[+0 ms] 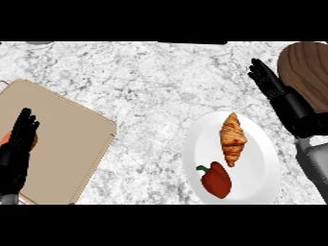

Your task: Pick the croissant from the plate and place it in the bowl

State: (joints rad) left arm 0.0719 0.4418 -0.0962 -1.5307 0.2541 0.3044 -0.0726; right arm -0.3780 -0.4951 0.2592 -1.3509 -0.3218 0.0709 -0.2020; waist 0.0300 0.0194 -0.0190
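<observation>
At the frame's left, the left hand (pixel 14 149) rested open, fingers straight, over a tan board (pixel 67 129). Right of centre, the croissant (pixel 232 138) lay on the white plate (pixel 260 144) above a red pepper (pixel 217 179). At upper right, the right hand (pixel 283 98) was open beside the brown bowl (pixel 319 72).

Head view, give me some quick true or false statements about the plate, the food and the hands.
1. The croissant lies on the white plate. True.
2. A red pepper shares the plate. True.
3. The right hand holds the croissant. False: it is open, beside the plate's upper right, holding nothing.
4. The croissant lies in the brown bowl. False: it is on the plate.
5. The left hand is over the tan board. True.
</observation>
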